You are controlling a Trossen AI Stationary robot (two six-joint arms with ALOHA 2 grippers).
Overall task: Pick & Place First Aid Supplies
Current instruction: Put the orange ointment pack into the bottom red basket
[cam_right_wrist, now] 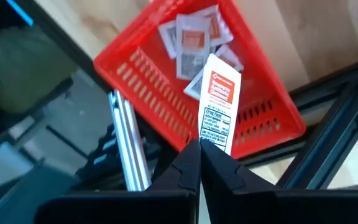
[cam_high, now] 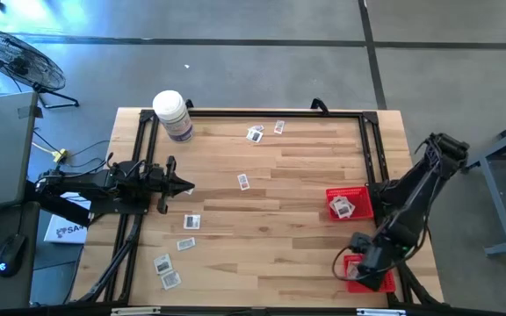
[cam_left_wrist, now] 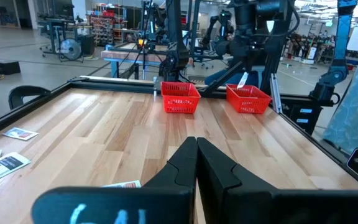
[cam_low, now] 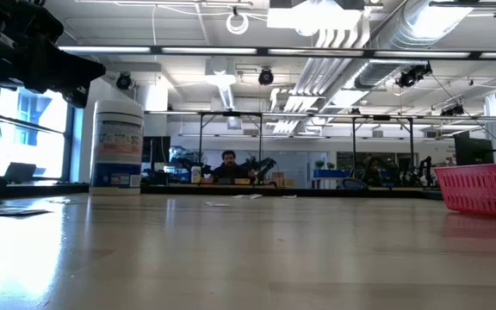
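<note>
Bench [cam_high: 271, 219], wooden, is carrying two red baskets at its right side. Near basket [cam_right_wrist: 166, 68] is sitting directly beneath the right gripper [cam_right_wrist: 199, 152], already containing several packets. Right gripper is pinching one packet [cam_right_wrist: 217, 109] by its end, jaws closed on it, the packet's long axis running straight out from the fingertips over the basket. Left gripper [cam_left_wrist: 196, 149] is waiting shut and empty at bench left, loose packets [cam_high: 170, 259] lying nearest it.
</note>
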